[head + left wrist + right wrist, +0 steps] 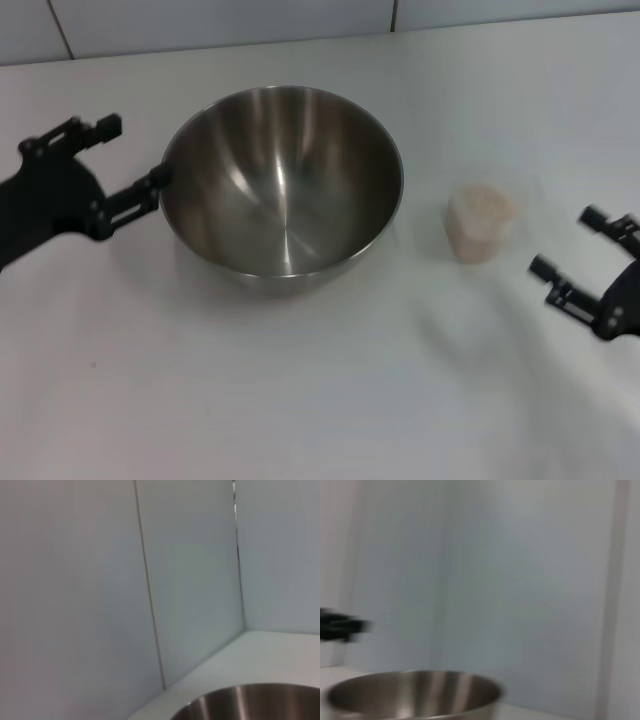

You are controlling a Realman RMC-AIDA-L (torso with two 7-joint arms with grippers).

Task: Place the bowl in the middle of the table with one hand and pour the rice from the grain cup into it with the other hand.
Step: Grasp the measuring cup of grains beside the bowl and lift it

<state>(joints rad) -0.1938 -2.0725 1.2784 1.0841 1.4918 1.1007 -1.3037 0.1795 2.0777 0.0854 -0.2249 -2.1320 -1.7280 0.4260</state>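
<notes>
table point(300, 400): plain matte white top, carrying everything else; a pale panelled wall point(75, 580) rises along its far edge.
bowl point(282, 185): big shiny steel bowl, brushed inside, thin rim, nothing in it. it sits upright about mid-table, slightly left and far of centre, so the placing step looks more or less done. its rim also shows low in the left wrist view and across the right wrist view.
left gripper point(125, 165): at the bowl's left rim, fingers spread apart; the near finger point(135, 197) reaches to the rim at its left edge, the far one point(85, 130) is off the bowl. i cannot tell whether the tip touches the metal. it seems placed there because this is the arm that set the bowl, either steadying it or about to let it go.
right gripper point(580, 255): low at the right edge of the table, fingers spread wide and holding nothing, mouth turned towards the cup. it looks lined up to come in around the cup for the pour.
cup point(482, 222): small clear plastic cup, walls almost invisible, upright on the table right of the bowl, apart from it, and left of the right gripper with a gap between.
rice point(478, 212): pale beige grains filling the cup as a cup-shaped block; none spilled that i can see, none in the bowl yet.
</notes>
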